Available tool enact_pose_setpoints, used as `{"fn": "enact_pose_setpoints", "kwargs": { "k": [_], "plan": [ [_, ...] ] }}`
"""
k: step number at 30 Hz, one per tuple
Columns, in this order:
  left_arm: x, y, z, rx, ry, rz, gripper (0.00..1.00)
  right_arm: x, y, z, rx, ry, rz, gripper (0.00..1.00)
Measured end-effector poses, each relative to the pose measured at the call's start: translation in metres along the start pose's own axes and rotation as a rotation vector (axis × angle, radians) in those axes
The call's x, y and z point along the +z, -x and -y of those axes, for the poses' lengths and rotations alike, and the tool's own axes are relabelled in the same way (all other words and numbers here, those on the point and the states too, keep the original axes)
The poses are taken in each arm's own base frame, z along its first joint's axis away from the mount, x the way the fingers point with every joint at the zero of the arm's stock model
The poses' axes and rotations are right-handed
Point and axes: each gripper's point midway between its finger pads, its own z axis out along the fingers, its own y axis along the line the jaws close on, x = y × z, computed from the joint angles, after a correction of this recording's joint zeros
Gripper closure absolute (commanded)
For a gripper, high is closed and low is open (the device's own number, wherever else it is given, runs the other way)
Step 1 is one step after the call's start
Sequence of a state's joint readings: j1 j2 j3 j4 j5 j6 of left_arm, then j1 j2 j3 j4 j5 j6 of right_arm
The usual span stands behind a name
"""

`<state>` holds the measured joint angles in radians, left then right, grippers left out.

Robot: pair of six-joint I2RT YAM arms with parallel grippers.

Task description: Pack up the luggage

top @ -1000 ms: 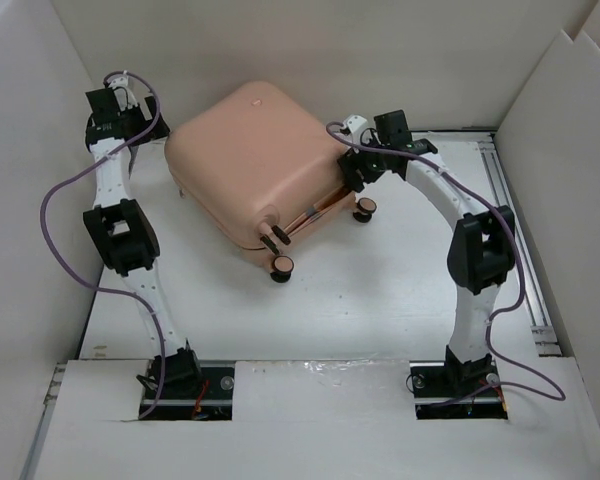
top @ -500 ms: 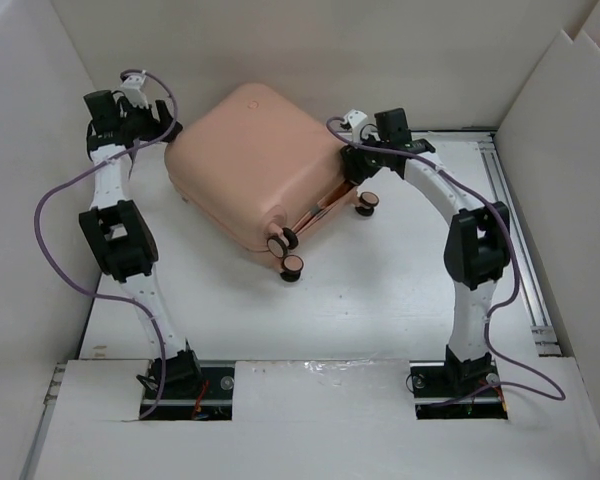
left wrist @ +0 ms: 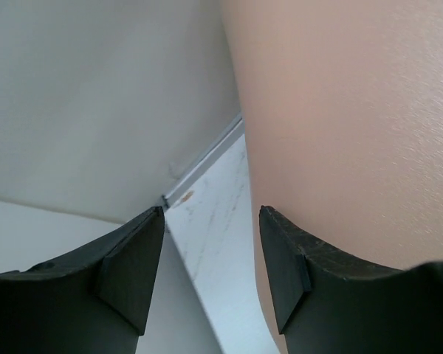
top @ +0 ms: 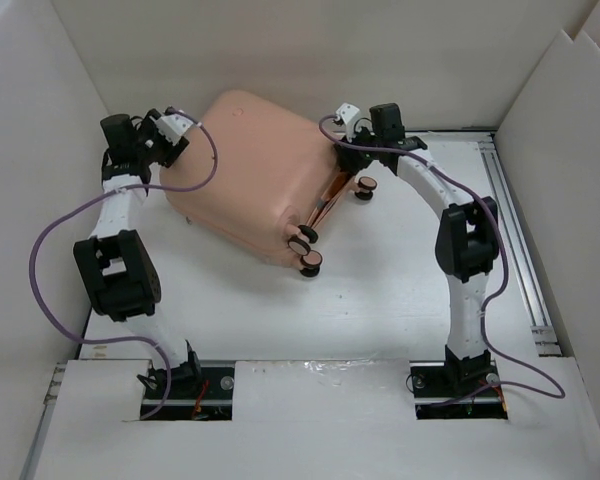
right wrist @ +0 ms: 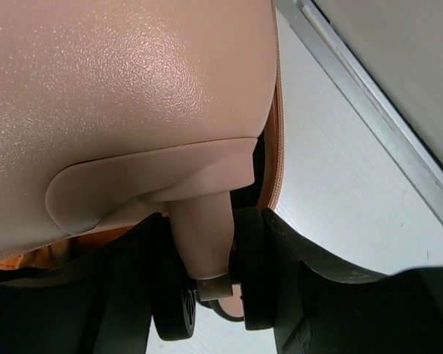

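Packing looks nearly done: pale pink hard-shell clamshell suitcase (top: 250,170) shut bar a thin orange seam gap (top: 325,205), tipped up on white table (top: 380,290). Closing that seam judged left. Left pincer (left wrist: 210,214) half open, holding nothing, shell wall flush beside its right finger. Right pincer (right wrist: 207,221) straddling rounded pink caster stem (right wrist: 203,251) below shell corner; clamped or merely around it, cannot tell. Shell glossy, finely pebbled plastic, corners rounded.

The rounded hard-shell suitcase (top: 245,165) was plain pale pink, its small wheels (top: 312,262) pink and black, tabletop (top: 380,290) white, cables (top: 50,225) purple, arms (top: 463,310) white and black.
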<state>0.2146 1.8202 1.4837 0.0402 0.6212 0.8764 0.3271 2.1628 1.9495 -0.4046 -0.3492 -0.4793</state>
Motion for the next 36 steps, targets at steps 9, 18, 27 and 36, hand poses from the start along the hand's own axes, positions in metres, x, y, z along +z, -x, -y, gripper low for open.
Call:
{"fn": "enact_pose_setpoints", "kwargs": {
  "k": [9,18,27,36],
  "plan": [
    [-0.038,0.025,0.067,0.182,-0.090,0.059,0.46,0.007,0.017,0.000,0.003,-0.013,0.064,0.27],
    [-0.087,0.060,0.095,0.185,-0.197,0.011,0.04,-0.006,0.038,0.005,0.153,-0.081,0.138,0.13],
    [-0.113,0.121,0.211,0.473,-0.567,-0.108,0.00,-0.135,0.092,-0.020,0.171,-0.123,0.316,0.01],
    [-0.145,0.167,0.373,0.912,-0.851,0.030,0.00,-0.225,0.059,-0.073,0.151,-0.152,0.365,0.01]
  ]
}}
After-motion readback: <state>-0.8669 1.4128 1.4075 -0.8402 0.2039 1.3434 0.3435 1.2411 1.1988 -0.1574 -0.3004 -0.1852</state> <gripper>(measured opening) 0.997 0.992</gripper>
